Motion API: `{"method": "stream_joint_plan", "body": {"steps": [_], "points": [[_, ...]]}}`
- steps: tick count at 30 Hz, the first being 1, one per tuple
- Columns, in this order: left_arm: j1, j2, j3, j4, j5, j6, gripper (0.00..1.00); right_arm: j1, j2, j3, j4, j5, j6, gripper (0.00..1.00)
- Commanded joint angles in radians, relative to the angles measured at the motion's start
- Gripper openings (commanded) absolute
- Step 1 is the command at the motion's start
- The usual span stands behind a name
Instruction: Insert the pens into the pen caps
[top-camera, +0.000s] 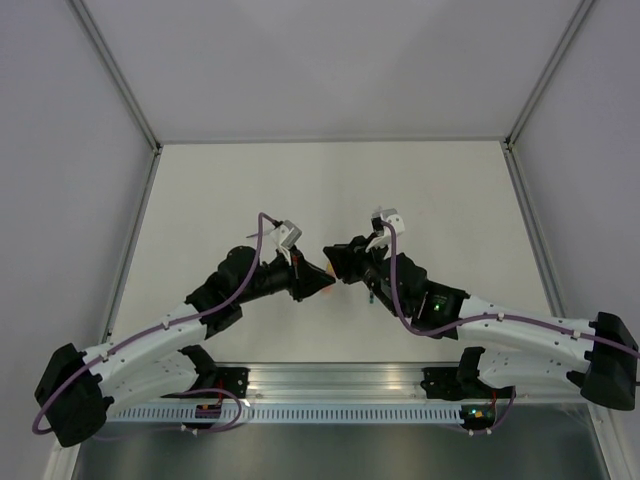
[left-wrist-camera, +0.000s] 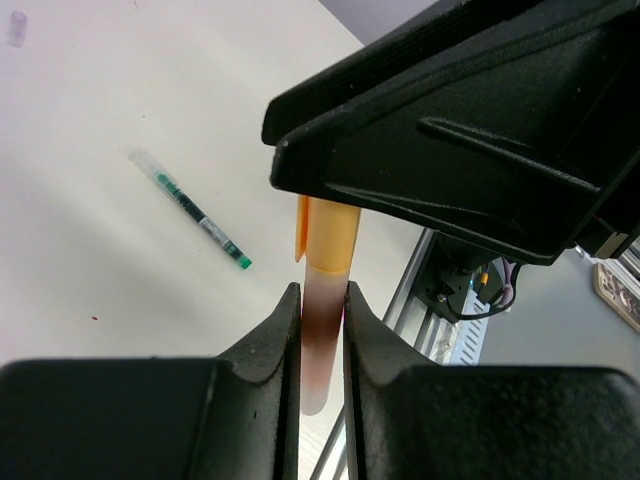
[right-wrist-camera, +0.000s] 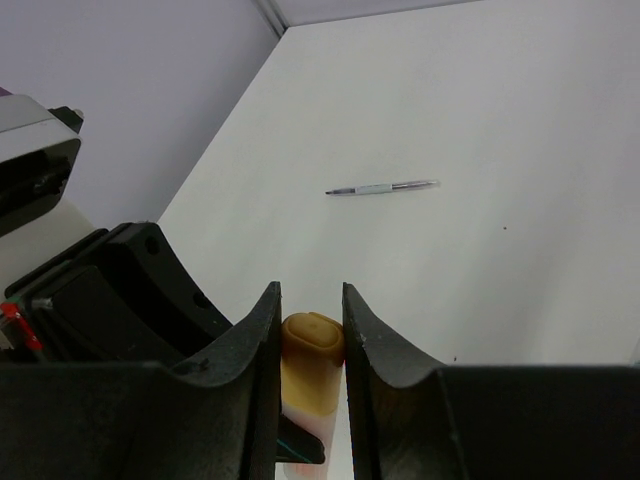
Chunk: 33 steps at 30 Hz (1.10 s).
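My left gripper (left-wrist-camera: 322, 297) is shut on the pink-orange marker (left-wrist-camera: 320, 345), which stands upright between its fingers. The yellow-orange cap (left-wrist-camera: 330, 235) sits over the marker's top end. My right gripper (right-wrist-camera: 310, 297) is shut on that cap (right-wrist-camera: 312, 365), and the pale barrel shows just below it. In the top view the two grippers (top-camera: 318, 281) (top-camera: 341, 263) meet tip to tip above the middle of the table. The dark pen with green (left-wrist-camera: 195, 212) lies flat on the table just right of the middle. The thin silver-grey pen (right-wrist-camera: 382, 188) lies flat farther out.
The white table (top-camera: 330, 190) is walled at the back and both sides. The rail (top-camera: 340, 385) that carries the arm bases runs along the near edge. A small faint pale object (left-wrist-camera: 17, 28) lies at the far corner of the left wrist view.
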<state>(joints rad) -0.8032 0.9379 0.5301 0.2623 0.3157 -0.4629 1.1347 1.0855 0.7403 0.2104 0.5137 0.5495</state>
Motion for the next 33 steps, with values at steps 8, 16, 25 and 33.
{"method": "stream_joint_plan", "body": {"steps": [8,16,25,33], "points": [[0.137,0.010,0.126,0.374,-0.207,-0.049,0.02,0.065,0.020,-0.111,-0.220,-0.224,0.018,0.00],[0.136,0.018,0.108,0.379,-0.185,-0.030,0.02,0.071,0.014,-0.096,-0.200,-0.132,0.050,0.00],[0.136,0.073,-0.085,0.580,-0.049,-0.019,0.02,0.069,0.004,0.001,-0.177,0.121,0.012,0.00],[0.136,0.206,-0.139,0.738,-0.006,-0.020,0.02,0.069,0.122,-0.026,-0.005,0.131,0.024,0.00]]}}
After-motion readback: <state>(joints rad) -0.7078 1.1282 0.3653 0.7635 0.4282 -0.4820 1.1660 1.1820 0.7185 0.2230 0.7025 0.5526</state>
